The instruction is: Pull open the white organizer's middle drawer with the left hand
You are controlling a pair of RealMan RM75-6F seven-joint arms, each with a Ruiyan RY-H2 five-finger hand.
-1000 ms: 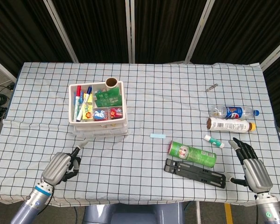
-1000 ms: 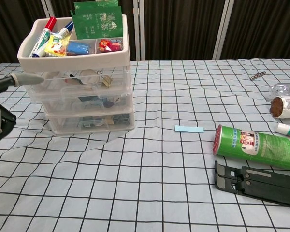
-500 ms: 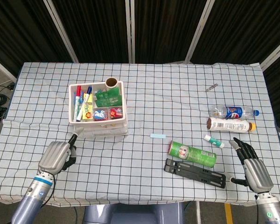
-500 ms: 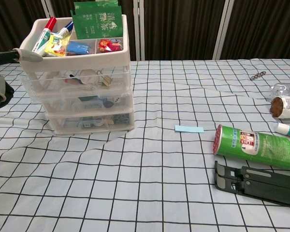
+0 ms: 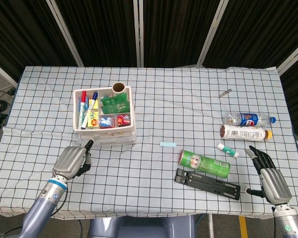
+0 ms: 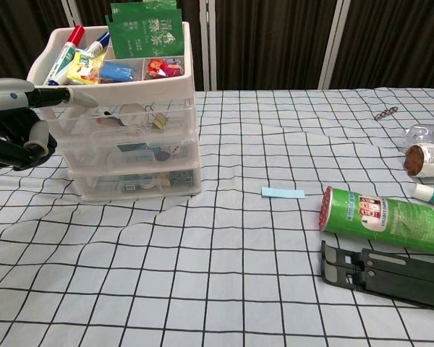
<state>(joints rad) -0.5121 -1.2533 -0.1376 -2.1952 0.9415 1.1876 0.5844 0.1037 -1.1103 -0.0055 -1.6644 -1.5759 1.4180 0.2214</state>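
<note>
The white organizer (image 5: pixel 109 138) stands at the table's left, its top tray full of markers and small packets. Its three clear drawers all look closed; the middle drawer (image 6: pixel 134 149) holds small dark items. My left hand (image 5: pixel 74 161) is just in front and left of the organizer, fingers curled, one finger (image 6: pixel 66 97) stretched out level with the top drawer's front. It holds nothing. My right hand (image 5: pixel 268 179) hovers over the table's right front corner, fingers spread, empty. The chest view shows the left hand (image 6: pixel 14 134) beside the organizer (image 6: pixel 116 81).
A green can (image 5: pixel 204 163) lies above a black folding stand (image 5: pixel 208 182) at the right front. Two bottles (image 5: pixel 247 119) and a white tube (image 5: pixel 227 149) lie further right. A pale blue slip (image 5: pixel 168 144) sits mid-table. The cloth wrinkles near the organizer.
My left hand has moved forward and to the right, up to the organizer's front left corner, with its stretched finger now along the drawer fronts. The right hand has stayed still.
</note>
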